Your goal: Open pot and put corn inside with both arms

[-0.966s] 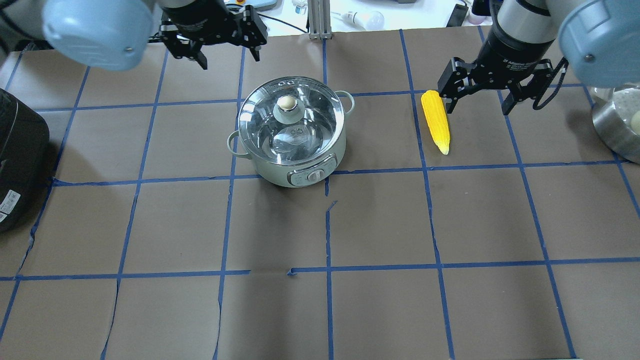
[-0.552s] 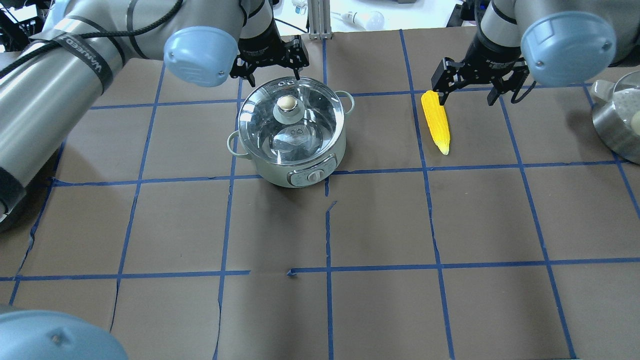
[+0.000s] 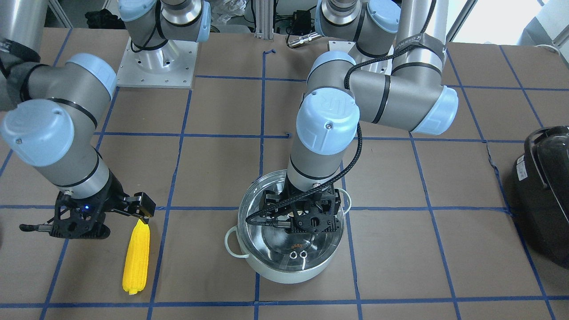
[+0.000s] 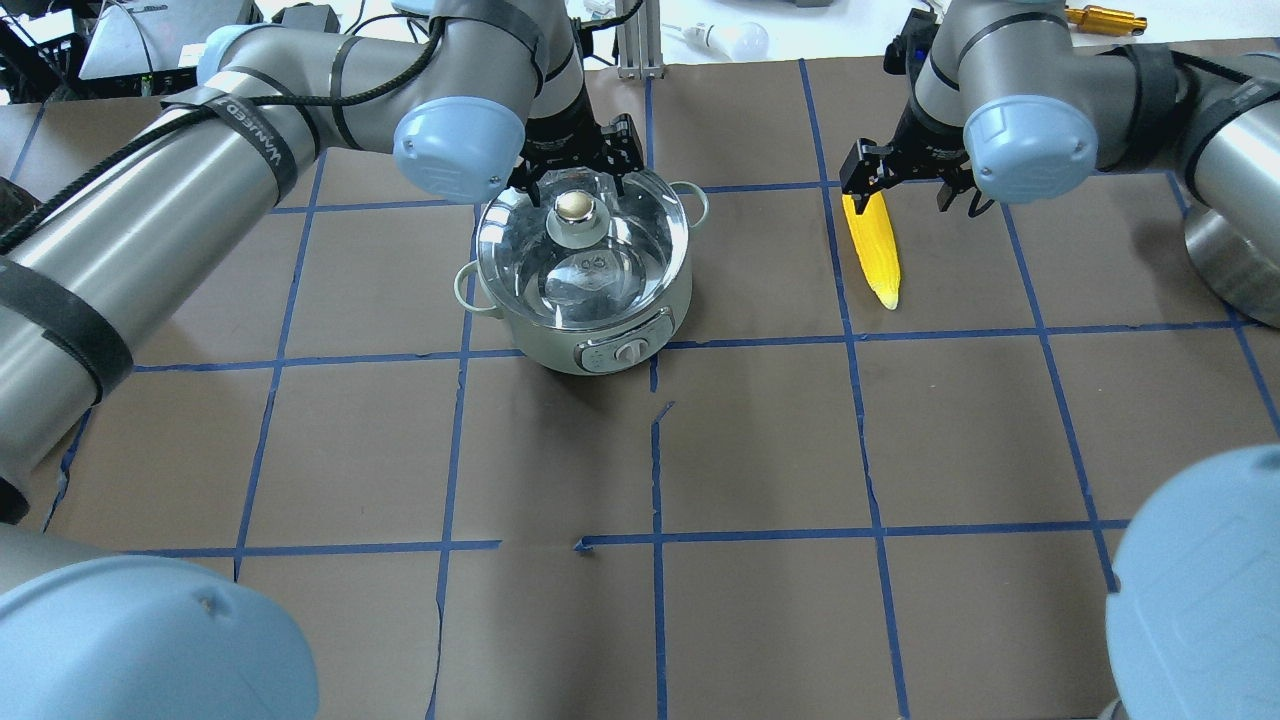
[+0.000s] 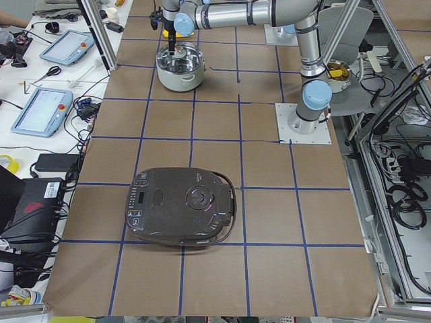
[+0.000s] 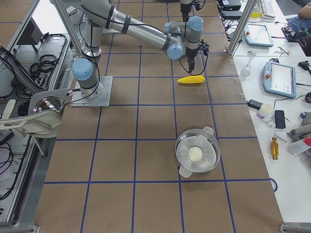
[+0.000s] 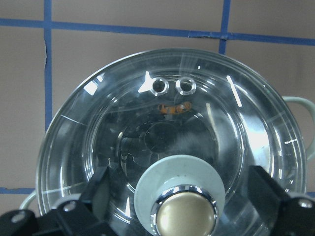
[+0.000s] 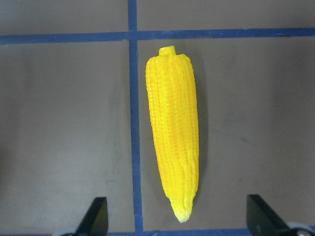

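Note:
The pale mint-green pot [image 4: 560, 345] stands with its glass lid [image 4: 585, 265] on, and it also shows in the front view [image 3: 289, 271]. My left gripper [image 4: 572, 183] is open just above the lid. Its fingers stand on either side of the brass knob [image 7: 186, 215] without touching it. The yellow corn [image 4: 872, 245] lies on the brown mat to the pot's right. My right gripper [image 4: 900, 183] is open and empty, hovering over the corn. In the right wrist view its fingers [image 8: 96, 216] flank the pointed tip of the corn [image 8: 173, 142].
A black appliance [image 3: 544, 191] sits at the table's end on my left. A steel bowl [image 4: 1235, 265] sits at the right edge. Blue tape lines grid the brown mat. Operators' tools lie on the white bench beyond the far edge.
My left gripper has moved right from the back left to above the lid knob. My right gripper has come down over the corn. Both have stayed open.

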